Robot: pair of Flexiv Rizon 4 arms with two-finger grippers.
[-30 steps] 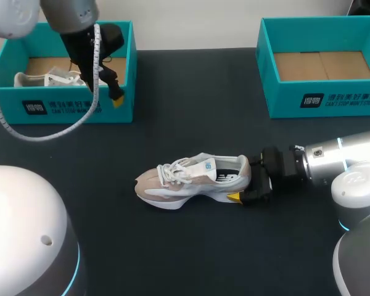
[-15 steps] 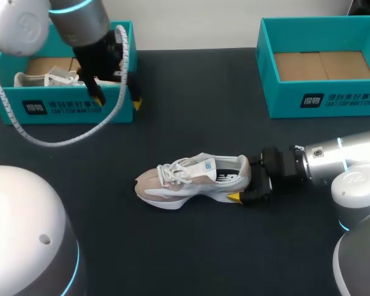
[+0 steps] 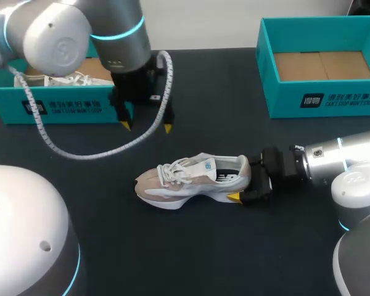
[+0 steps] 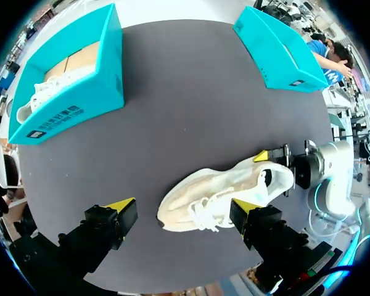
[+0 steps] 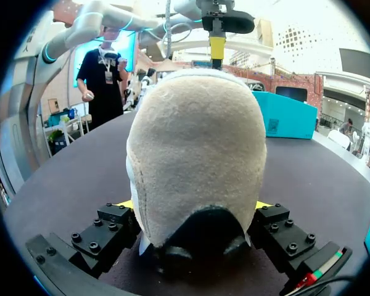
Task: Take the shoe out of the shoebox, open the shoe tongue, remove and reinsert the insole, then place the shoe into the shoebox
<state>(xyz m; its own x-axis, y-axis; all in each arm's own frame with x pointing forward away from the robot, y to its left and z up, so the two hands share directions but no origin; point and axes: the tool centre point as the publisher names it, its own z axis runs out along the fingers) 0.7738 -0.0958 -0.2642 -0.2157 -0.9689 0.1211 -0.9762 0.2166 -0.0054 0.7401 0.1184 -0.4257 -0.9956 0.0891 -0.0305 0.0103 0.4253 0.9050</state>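
A white and beige shoe lies on its sole in the middle of the dark table, toe toward the left. My right gripper is shut on its heel; in the right wrist view the heel fills the space between both fingers. My left gripper hangs open above the table, just behind the shoe and off the left shoebox. In the left wrist view the shoe lies below the open left gripper, laces near one finger. A second white shoe lies inside the left shoebox.
A second teal shoebox stands at the back right with only a cardboard floor showing. The left arm's grey cable loops down over the table in front of the left shoebox. My right arm lies low across the table's right side.
My left arm has swung from over the left shoebox out to the right and nearer, its open gripper now hanging close behind the shoe. The right gripper and the shoe have not moved.
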